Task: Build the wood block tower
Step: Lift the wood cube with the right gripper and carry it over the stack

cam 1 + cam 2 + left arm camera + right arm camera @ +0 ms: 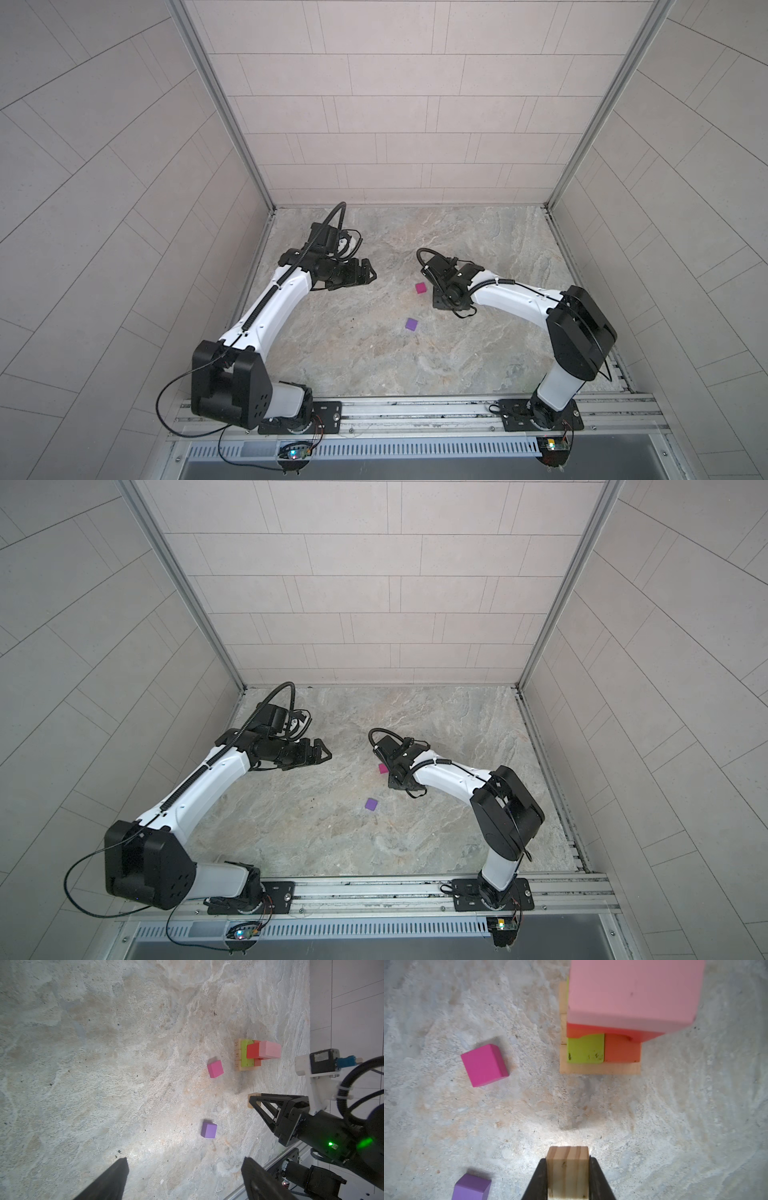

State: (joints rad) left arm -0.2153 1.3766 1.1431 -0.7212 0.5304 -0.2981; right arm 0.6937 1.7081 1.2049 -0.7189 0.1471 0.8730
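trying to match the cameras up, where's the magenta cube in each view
top view: magenta cube mid-floor, just left of the right arm.
top view: magenta cube half hidden by that arm.
left wrist: magenta cube near the tower, apart.
right wrist: magenta cube near the tower, apart.
shared landmark: purple cube, in all four.

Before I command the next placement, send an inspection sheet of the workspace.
Surface: marbled tabletop, no spills seen.
Job's things: tower stands, pink block on top; magenta cube and purple cube loose, apart; tan block gripped.
Clutter: nothing seen.
Grippers: right gripper shut on tan block; left gripper open, empty.
Cables: wrist cables loop clear of blocks.
Surroundings: tiled walls, front rail.
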